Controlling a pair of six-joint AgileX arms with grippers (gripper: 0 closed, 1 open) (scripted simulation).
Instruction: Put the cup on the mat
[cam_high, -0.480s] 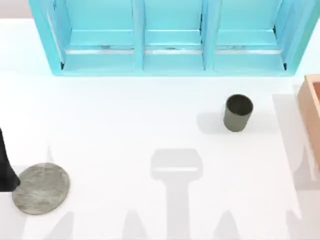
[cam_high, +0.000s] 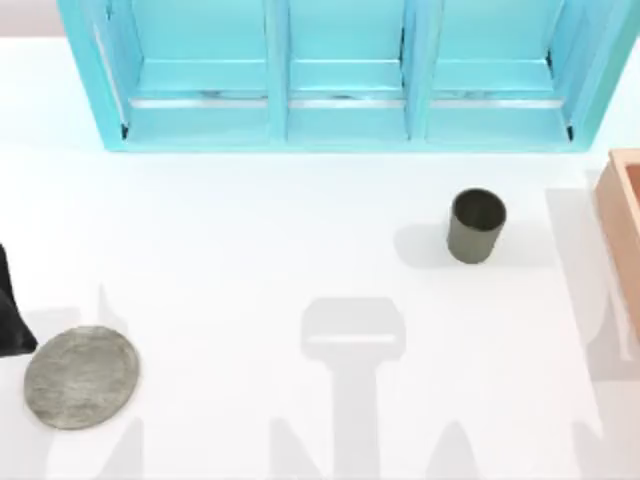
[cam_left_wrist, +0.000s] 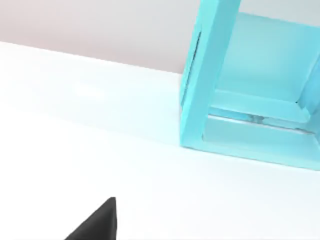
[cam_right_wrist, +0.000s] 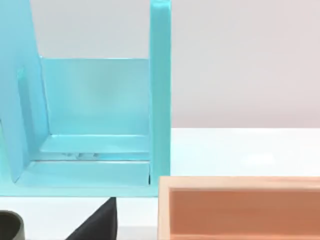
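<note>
The cup (cam_high: 476, 226) is a small olive-grey cylinder standing upright on the white table, right of centre. In the right wrist view its dark rim (cam_right_wrist: 10, 224) shows at the picture's edge. The mat (cam_high: 80, 377), a flat round mottled grey disc, lies at the front left. A dark part of my left gripper (cam_high: 10, 315) sits at the table's left edge, just behind the mat and apart from it, and shows black in the left wrist view (cam_left_wrist: 97, 225). A black part of my right gripper (cam_right_wrist: 97, 222) shows near the cup.
A turquoise shelf unit (cam_high: 340, 80) with three bays spans the back of the table. An orange wooden box (cam_high: 625, 230) stands at the right edge. Open white table lies between cup and mat, crossed by grey arm shadows.
My left arm has drawn back from the mat's left rim toward the rear. Cup and mat have not moved.
</note>
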